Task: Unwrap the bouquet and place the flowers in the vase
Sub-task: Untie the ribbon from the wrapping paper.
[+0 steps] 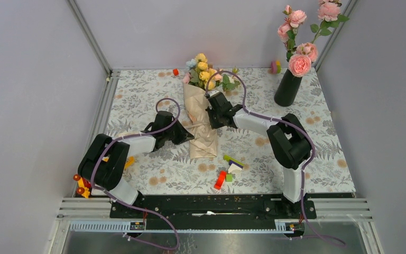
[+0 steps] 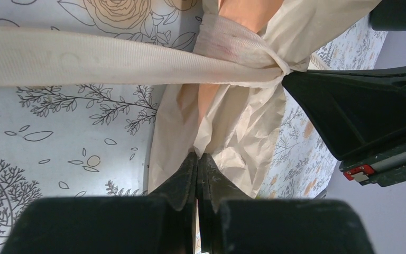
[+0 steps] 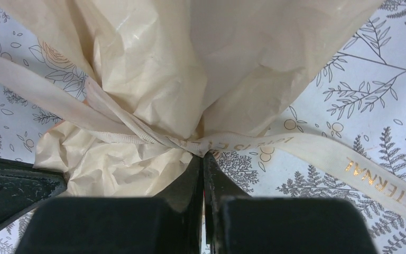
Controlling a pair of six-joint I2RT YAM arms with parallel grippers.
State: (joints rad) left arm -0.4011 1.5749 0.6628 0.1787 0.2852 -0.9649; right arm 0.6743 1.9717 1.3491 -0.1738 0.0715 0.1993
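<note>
Here we look down on a tabletop (image 1: 137, 100) covered in a pale cloth printed with grey ferns and peach roses, boxed in by plain grey walls and metal frame posts. A few small coloured blocks (image 1: 227, 172) lie near the front edge. The bouquet (image 1: 202, 127) lies flat in the middle, its crinkled beige paper pointing toward us and its flowers (image 1: 203, 69), yellow, pink, pale-blue and cream, toward the back wall. A cream ribbon (image 2: 111, 61) is tied around the paper. The left fingers (image 2: 182, 180) are pressed together against a paper fold. The right fingers (image 3: 217, 180) are pressed together at the ribbon's knot. We cannot tell whether either pair has caught anything. The black vase (image 1: 287, 87) stands at back right, holding tall pink roses (image 1: 300, 64).
</note>
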